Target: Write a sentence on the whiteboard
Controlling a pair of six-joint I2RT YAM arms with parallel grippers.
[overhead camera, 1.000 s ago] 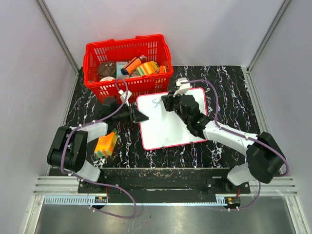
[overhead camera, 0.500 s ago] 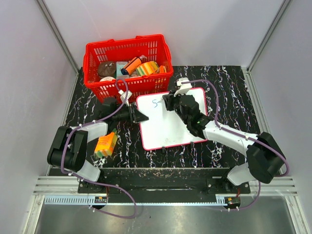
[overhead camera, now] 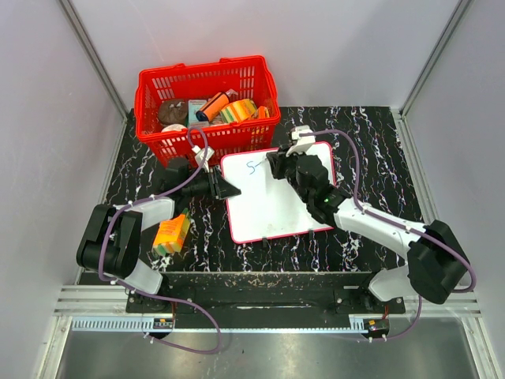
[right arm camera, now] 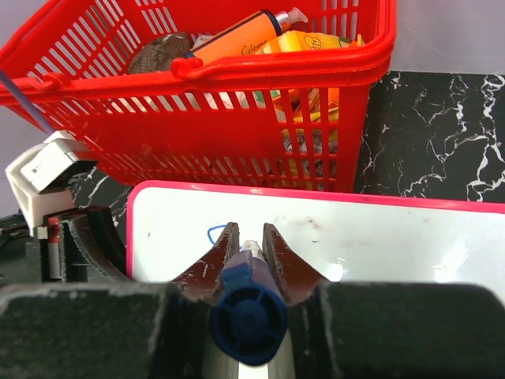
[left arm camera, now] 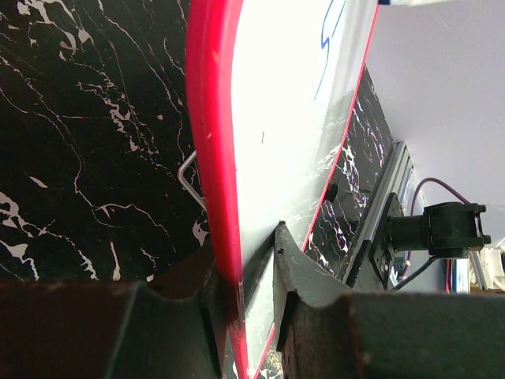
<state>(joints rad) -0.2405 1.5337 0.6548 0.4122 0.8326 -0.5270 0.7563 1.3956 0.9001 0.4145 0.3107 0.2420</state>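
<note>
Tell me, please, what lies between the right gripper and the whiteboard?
A blue marker, clamped in the right gripper, reaches toward the whiteboard; the right wrist view shows it.

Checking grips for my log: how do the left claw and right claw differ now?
The left claw clamps the whiteboard by its red-framed left edge; the right claw grips a blue marker. The left claw sits beside the board; the right claw reaches over its far part, near the blue writing. Both are shut on something.

Left gripper (overhead camera: 230, 190) at whiteboard (overhead camera: 268, 209) edge; right gripper (overhead camera: 274, 162) above it.
</note>
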